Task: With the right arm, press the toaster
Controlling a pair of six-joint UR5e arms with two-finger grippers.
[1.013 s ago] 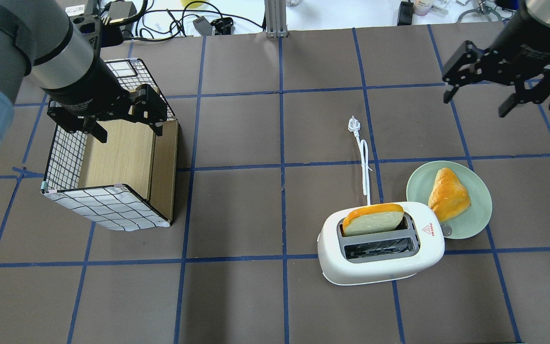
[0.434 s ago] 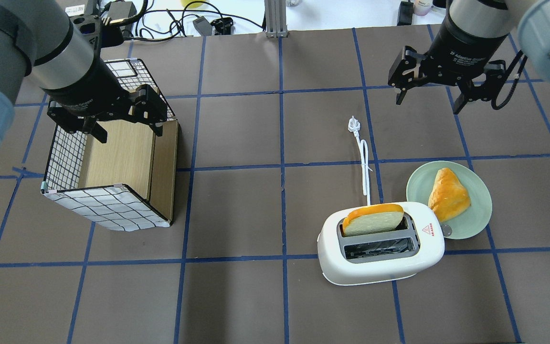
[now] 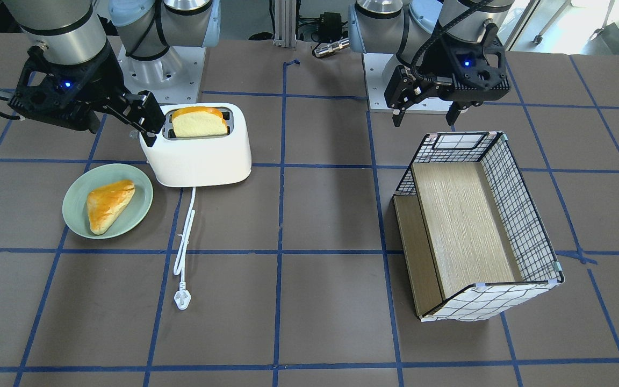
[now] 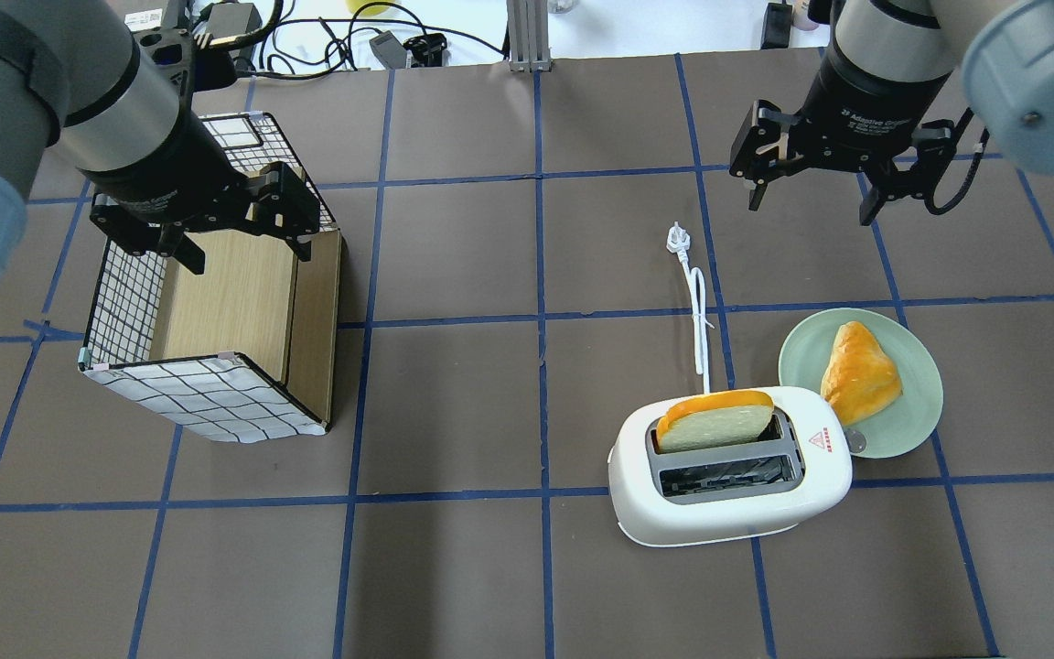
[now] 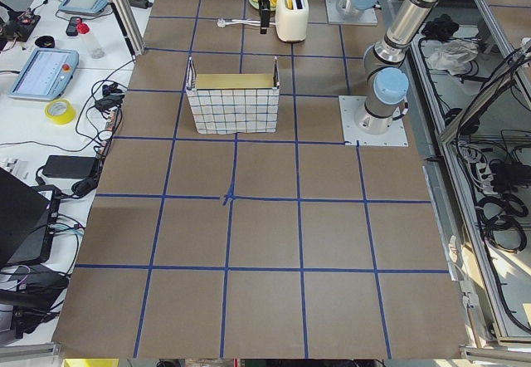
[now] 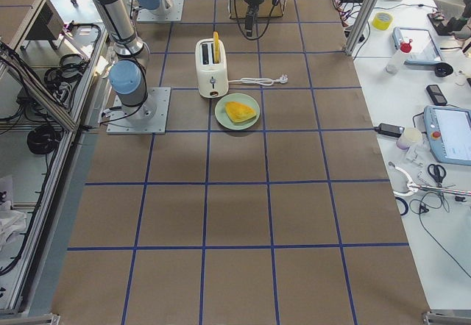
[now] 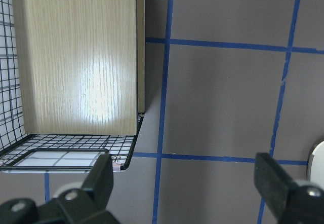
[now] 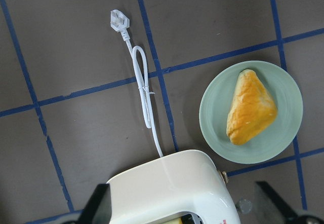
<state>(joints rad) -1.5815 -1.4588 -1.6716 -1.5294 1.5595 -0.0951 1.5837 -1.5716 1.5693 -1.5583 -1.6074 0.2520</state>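
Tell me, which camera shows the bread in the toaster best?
The overhead view: the bread stands clear in the toaster, its face showing. The front view shows it nearly as well; the side views, tiny; the wrist views, hardly.

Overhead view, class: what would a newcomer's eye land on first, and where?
The white toaster sits lower right, a bread slice standing in its far slot. Beside it a golden pastry lies on a green plate, with the open right gripper hovering beyond them.
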